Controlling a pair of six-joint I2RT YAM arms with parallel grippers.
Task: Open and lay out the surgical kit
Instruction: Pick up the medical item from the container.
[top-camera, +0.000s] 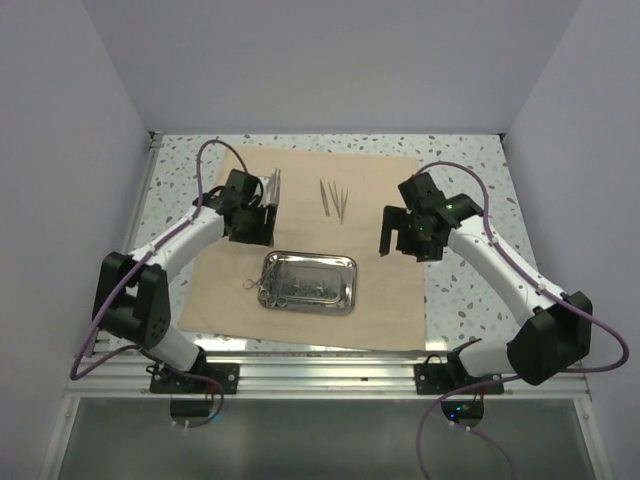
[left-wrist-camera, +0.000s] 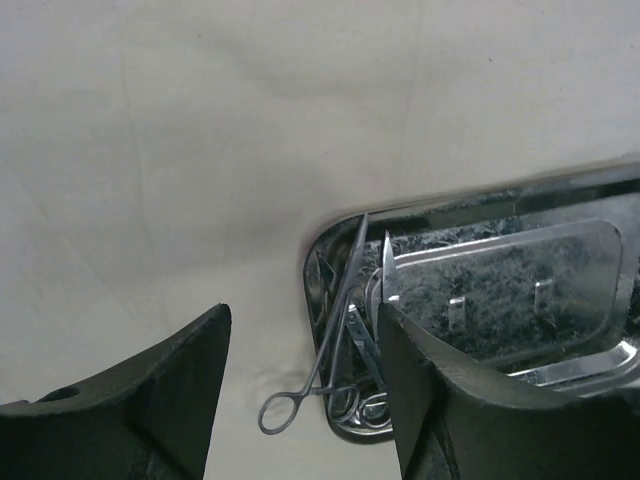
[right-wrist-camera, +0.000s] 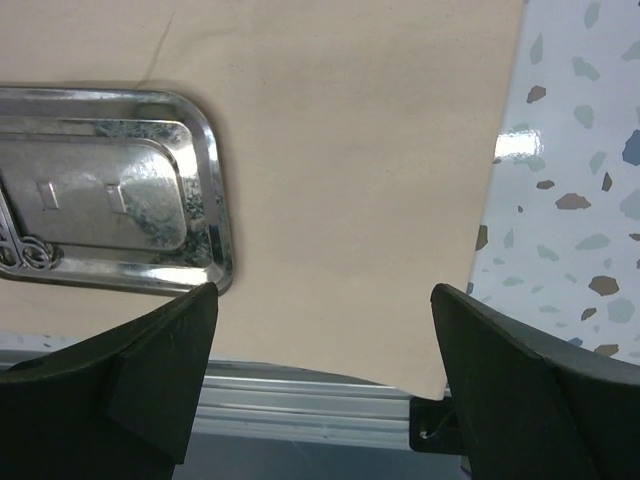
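The beige cloth wrap (top-camera: 380, 290) lies spread flat on the table. On its near middle stands the steel tray (top-camera: 348, 288), with several silvery instruments (top-camera: 290, 290) at its left end. A ring-handled forceps (left-wrist-camera: 318, 372) hangs over the tray's (left-wrist-camera: 470, 200) corner onto the cloth. Thin tweezer-like instruments (top-camera: 333, 200) lie on the far cloth, and a further bundle (top-camera: 273, 187) lies beside my left arm. My left gripper (top-camera: 256, 232) (left-wrist-camera: 305, 310) is open and empty, just behind the tray's left end. My right gripper (top-camera: 405, 240) (right-wrist-camera: 322, 290) hangs open over bare cloth, right of the tray (right-wrist-camera: 215, 200).
Speckled terrazzo tabletop (right-wrist-camera: 570, 150) shows past the cloth's right edge. An aluminium rail (top-camera: 320, 372) runs along the table's near edge, where both arm bases are bolted. Grey walls close in the left, right and back.
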